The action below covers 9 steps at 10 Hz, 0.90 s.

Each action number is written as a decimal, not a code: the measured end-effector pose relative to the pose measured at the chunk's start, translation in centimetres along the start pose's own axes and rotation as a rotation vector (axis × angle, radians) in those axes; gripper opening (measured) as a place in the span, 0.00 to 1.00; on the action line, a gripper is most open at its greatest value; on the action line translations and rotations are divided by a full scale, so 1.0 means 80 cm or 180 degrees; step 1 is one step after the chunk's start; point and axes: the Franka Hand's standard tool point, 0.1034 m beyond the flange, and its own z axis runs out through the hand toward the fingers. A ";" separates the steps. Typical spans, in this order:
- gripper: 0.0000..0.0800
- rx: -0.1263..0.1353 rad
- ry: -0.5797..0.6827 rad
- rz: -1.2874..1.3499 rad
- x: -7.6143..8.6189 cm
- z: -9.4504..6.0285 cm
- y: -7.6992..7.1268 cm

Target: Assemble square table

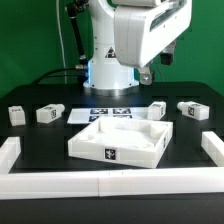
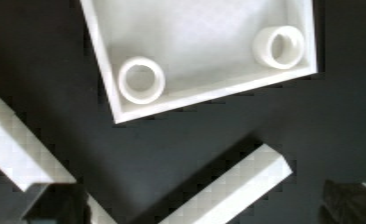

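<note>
Now your gripper [image 2: 201,200] is hanging with jaws apart, holding nothing. The square tabletop [image 1: 120,140] is sitting below, four legs [image 1: 50,114] lying near it.

Bare black table [image 1: 40,140] flanks the white plastic square tray-like top [image 1: 135,150] on both sides. The long white border bars [image 1: 100,183] wall its front and side edges; small white blocky legs [image 1: 50,114] dot the far edge.

surface: black tabletop [image 1: 40,140] | centre: white square tray top [image 1: 90,150], rim up, tag on near wall | behind it: marker board [image 1: 108,113], flat | exterior view's left: leg A [image 1: 15,114], leg B [image 1: 50,114], apart | exterior view's right: leg C [image 1: 157,110], leg D [image 1: 192,108] | edges: white border bars [image 1: 110,182]
</note>
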 end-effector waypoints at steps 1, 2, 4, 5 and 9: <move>0.81 0.0007 -0.0004 0.0000 0.000 0.000 0.000; 0.81 0.0007 -0.0004 0.0000 0.000 0.000 0.000; 0.81 0.0005 -0.0009 -0.0048 -0.001 0.000 0.000; 0.81 -0.0037 -0.0005 -0.0066 -0.001 0.002 0.000; 0.81 -0.0469 0.0081 -0.0223 -0.044 0.043 -0.048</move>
